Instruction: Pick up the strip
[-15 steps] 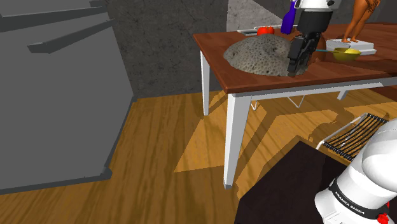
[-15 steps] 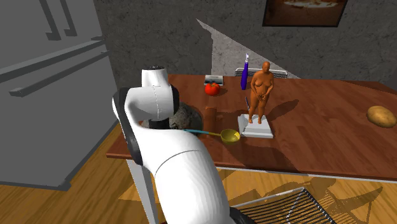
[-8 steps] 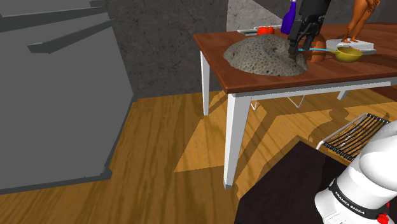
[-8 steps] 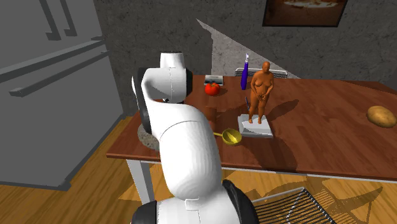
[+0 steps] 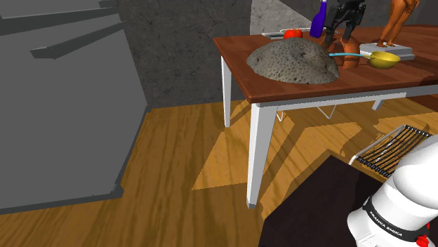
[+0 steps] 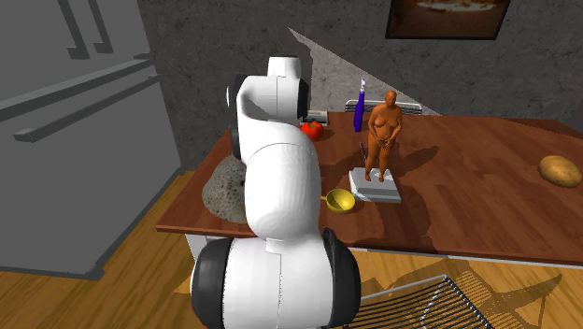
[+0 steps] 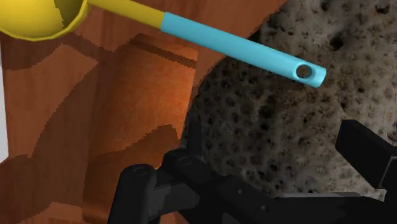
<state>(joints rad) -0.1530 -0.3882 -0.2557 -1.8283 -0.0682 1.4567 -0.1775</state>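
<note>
A flat pale grey strip (image 6: 314,116) lies at the table's back edge behind the red tomato (image 6: 311,130); the shoulder view shows the strip (image 5: 269,33) as a thin sliver. My black gripper (image 5: 337,36) hangs open above the table, beside the purple bottle (image 5: 319,19) and short of the strip. Through the wrist camera the gripper (image 7: 277,137) is open and holds nothing. Below it lie a grey porous mound (image 7: 280,121), a brown cylinder (image 7: 143,114) and the blue handle (image 7: 235,48) of a yellow spoon. In the second exterior view my own arm hides the hand.
On the brown table (image 5: 302,88) stand an orange figurine on a white base (image 6: 376,185), the yellow spoon (image 5: 382,59) and the mound (image 5: 293,62). A potato (image 6: 560,170) lies far to the second exterior view's right. A wire rack (image 5: 393,147) sits on the floor.
The gripper has risen from beside the mound's near edge and moved toward the back of the table near the purple bottle. The arm has swung upright. Nothing on the table has moved but the yellow spoon, which has shifted slightly.
</note>
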